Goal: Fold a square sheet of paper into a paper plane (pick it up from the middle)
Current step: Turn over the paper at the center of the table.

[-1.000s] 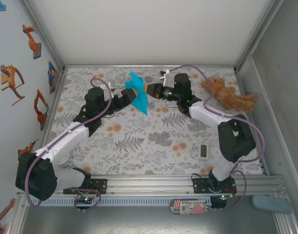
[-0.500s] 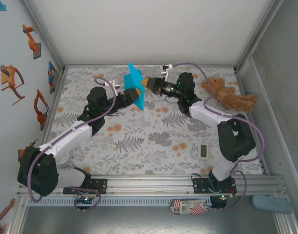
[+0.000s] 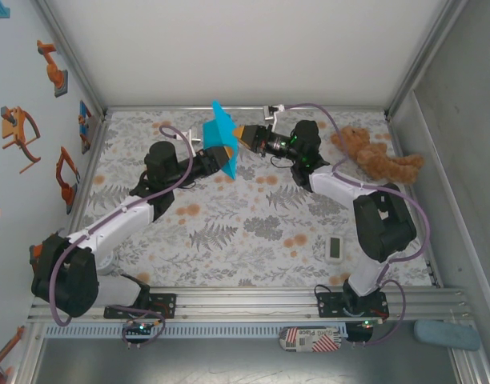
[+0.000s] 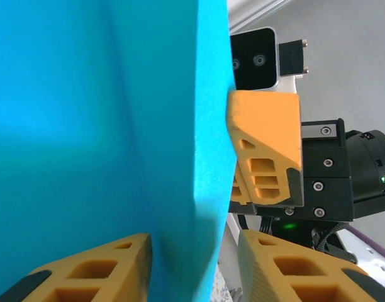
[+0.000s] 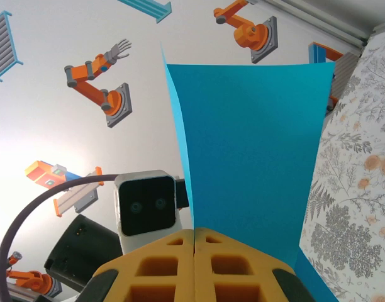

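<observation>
Floral cloth (image 3: 253,232) is covering the whole table, grey leaves and orange blossoms running out to the aluminium frame posts (image 3: 71,56). The white back wall (image 3: 245,48) is sitting plain and evenly lit, while the pale left wall (image 3: 17,184) is showing off orange robot-arm stickers (image 3: 51,68) and a grey panel (image 3: 469,120) is closing the right side.

teddy bear (image 3: 377,156): far right | white timer (image 3: 335,248): near right | maybe sponge (image 3: 447,334): front ledge

The bench (image 3: 229,240) has a floral-print cover. A brown teddy bear (image 3: 377,156) lies near its far right corner. A small white timer (image 3: 335,248) lies nearer, toward the right.
</observation>
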### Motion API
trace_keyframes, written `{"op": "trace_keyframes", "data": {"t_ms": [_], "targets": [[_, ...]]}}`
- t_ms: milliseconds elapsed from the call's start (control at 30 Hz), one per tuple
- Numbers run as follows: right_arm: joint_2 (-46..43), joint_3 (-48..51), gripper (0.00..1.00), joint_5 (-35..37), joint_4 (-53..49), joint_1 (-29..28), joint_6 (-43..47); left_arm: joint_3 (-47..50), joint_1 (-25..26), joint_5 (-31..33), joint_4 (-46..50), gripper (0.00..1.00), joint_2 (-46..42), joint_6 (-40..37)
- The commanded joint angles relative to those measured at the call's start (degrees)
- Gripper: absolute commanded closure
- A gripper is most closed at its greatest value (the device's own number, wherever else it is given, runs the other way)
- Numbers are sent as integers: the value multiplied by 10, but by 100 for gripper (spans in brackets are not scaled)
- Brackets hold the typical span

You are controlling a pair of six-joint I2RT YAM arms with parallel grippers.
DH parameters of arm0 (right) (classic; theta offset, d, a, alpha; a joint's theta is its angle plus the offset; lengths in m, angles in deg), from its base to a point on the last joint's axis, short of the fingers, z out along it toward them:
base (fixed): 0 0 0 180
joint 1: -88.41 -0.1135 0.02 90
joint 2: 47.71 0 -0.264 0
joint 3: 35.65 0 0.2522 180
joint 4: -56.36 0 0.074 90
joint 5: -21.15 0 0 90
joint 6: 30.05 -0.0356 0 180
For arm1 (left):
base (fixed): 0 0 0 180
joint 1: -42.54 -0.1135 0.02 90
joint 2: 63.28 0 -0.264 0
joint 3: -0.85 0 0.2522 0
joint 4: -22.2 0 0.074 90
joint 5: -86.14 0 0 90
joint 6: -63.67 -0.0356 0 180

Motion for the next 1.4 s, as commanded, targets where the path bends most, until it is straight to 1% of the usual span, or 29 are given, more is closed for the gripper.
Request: {"op": "trace_keyframes", "data": {"t_ms": [0, 267, 500, 567, 633, 733, 833, 967, 1000, 1033, 1100, 1133, 1200, 1267, 1367], "targets": [[7, -5, 100, -10, 37, 5, -11, -19, 0, -13, -20, 61, 8, -7], [17, 2, 100, -5, 41, 7, -12, -20, -7, -29, -57, 68, 29, 23], [24, 7, 100, 0, 41, 11, -13, -9, -17, -30, -81, 71, 28, 35], [25, 8, 100, 0, 41, 11, -13, -8, -18, -31, -83, 75, 30, 38], [25, 12, 99, 5, 41, 12, -10, -13, -21, -30, -66, 81, 33, 40], [18, 24, 94, 17, 40, 15, -2, -19, -22, -30, -50, 84, 42, 40], [6, 41, 85, 25, 40, 24, 8, -20, -23, -28, -42, 87, 44, 37], [-6, 66, 71, 37, 40, 45, 18, -20, -25, -17, -17, 88, 44, 21], [-11, 74, 65, 39, 37, 52, 23, -20, -27, -12, -6, 88, 42, 14], [-14, 81, 61, 42, 35, 58, 25, -20, -28, -8, 6, 88, 39, 6], [-25, 98, 58, 48, 18, 72, 39, -27, -31, 15, 62, 88, 31, -23], [-30, 104, 57, 50, 5, 76, 52, -35, -31, 30, 100, 88, 28, -43], [-49, 113, 57, 59, -46, 84, 89, -63, -25, 84, 209, 88, 21, -101], [-74, 115, 56, 77, -127, 86, 143, -100, -13, 158, 317, 88, 21, -158], [-120, 97, 53, 136, -305, 86, 258, -162, 10, 271, 460, 87, 43, -224]]}}
